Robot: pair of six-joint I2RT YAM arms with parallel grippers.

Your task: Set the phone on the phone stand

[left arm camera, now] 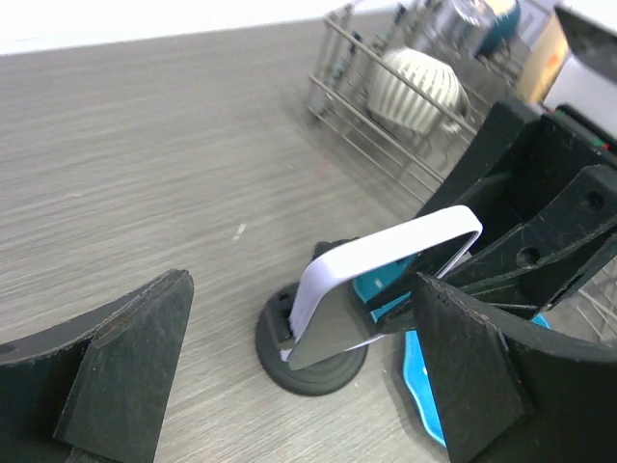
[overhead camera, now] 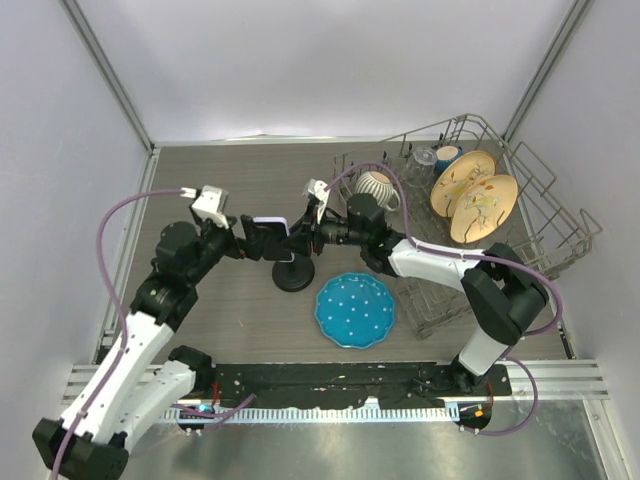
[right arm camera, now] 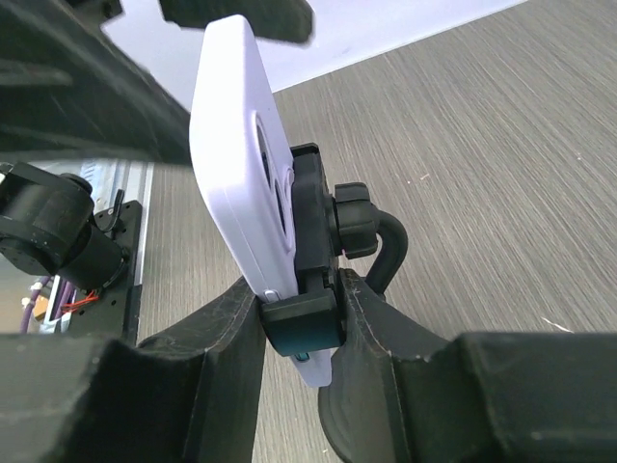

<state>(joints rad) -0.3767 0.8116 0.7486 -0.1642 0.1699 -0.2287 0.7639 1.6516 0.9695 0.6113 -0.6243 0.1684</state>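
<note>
Here, the slim, black-screened, lavender-backed phone (right arm camera: 236,145) stands on edge against the clamp of the small black disc-based phone stand (overhead camera: 293,277), above the grey wood-grain table (overhead camera: 230,180). The right gripper (overhead camera: 312,236) is closed around the phone's lower edge and the clamp's lower lip together. The left gripper (overhead camera: 245,238) stands spread wide on the opposite side, gripping nothing.

We judge three hazards. First, a sliver of pale casing shows beneath the clamp lip in the right wrist view, so we cannot confirm full seating; releasing now could let the phone slide out. Second, the stand rests on a narrow round base; any sideways pull as the right fingers withdraw could tip it toward the speckled blue round plate (overhead camera: 355,310) just beside it. Third, one left finger (left arm camera: 472,376) sits very near the phone's corner, and whether it touches we cannot tell; a small drift there could lever the phone askew.

The phone appears tilted in the left wrist view, its smooth rounded edges offering little friction. Two camera lenses face the clamp.
</note>
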